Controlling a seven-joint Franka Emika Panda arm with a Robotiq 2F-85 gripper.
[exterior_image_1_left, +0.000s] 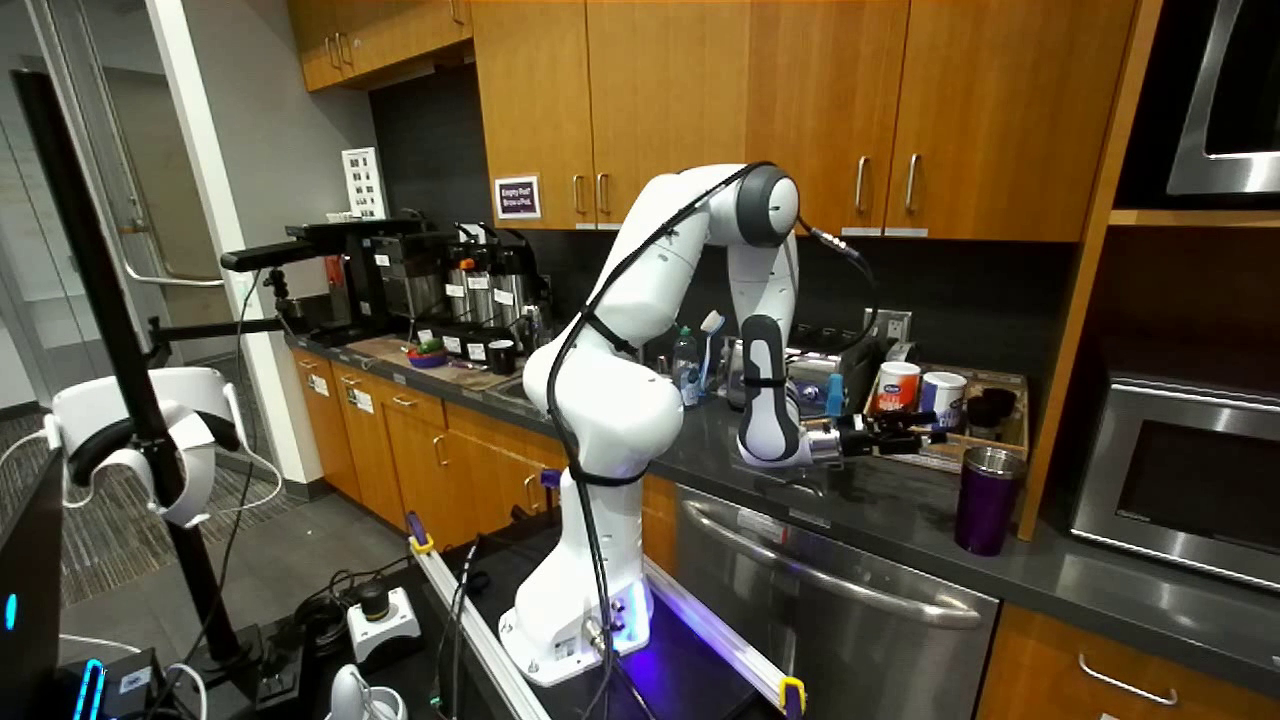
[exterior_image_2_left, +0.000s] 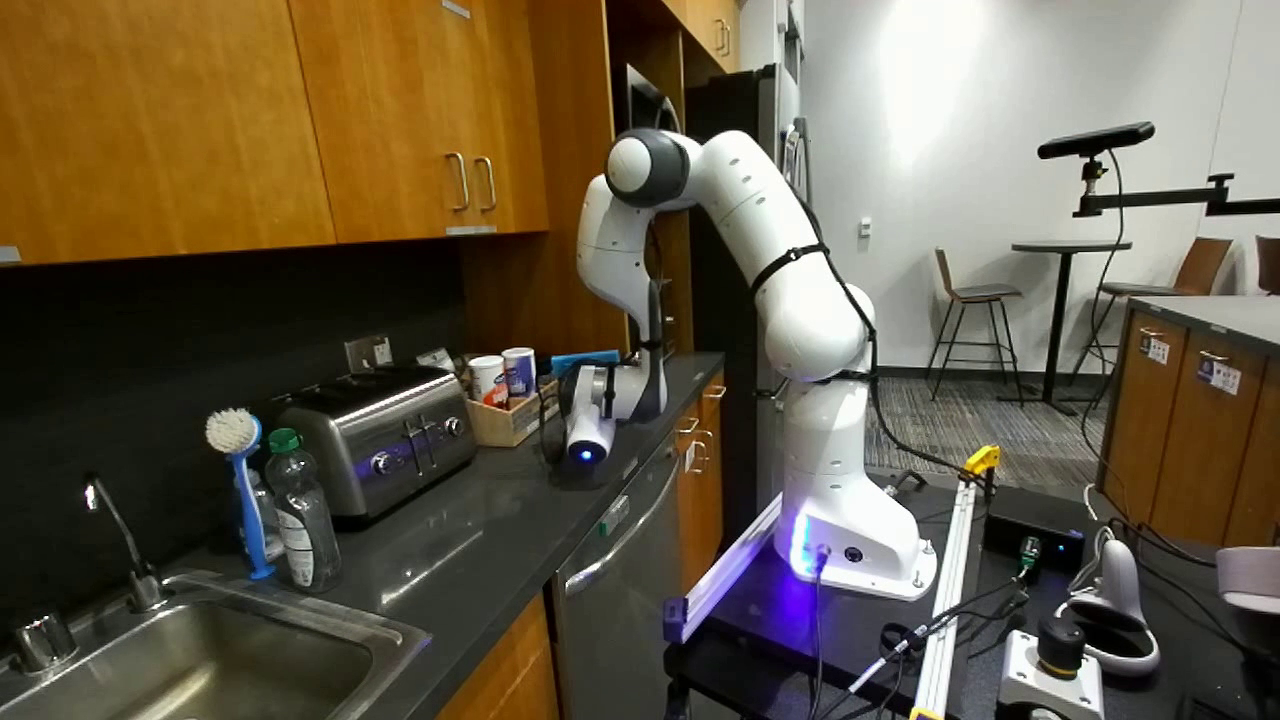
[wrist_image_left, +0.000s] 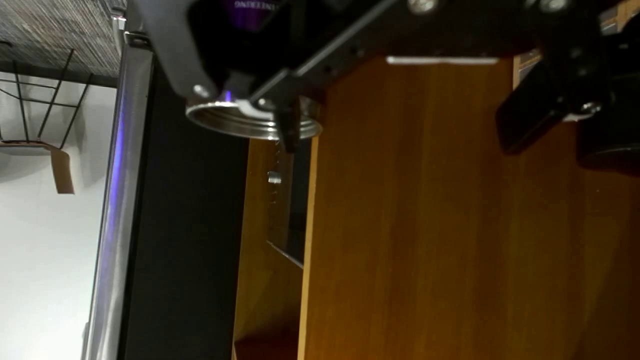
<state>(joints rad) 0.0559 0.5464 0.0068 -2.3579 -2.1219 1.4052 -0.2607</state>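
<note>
With fingers (wrist_image_left: 532, 110) spread wide w/ nothing btwn, holds gripper (exterior_image_1_left: 936, 429) level, prob. to clear counter (exterior_image_1_left: 900, 505). In an exterior view, shows purple tumbler (exterior_image_1_left: 990, 505) apart, right & nearer, upright, prob. for stability; behind, 2 canisters (exterior_image_1_left: 897, 387) boxed in wooden tray (exterior_image_2_left: 505, 427), prob. vs. tipping.

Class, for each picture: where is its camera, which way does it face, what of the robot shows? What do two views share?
An exterior view: across from the counter, facing the cabinets and purple tumbler; arm, base and hand show.
An exterior view: near the sink, looking along the counter toward the fridge; arm and base show, hand mostly hidden.
Wrist view: on the wrist, picture upside down, facing a wooden panel; spread fingers show, one overlapping the tumbler.
Both exterior views share the toaster and canisters.
</note>
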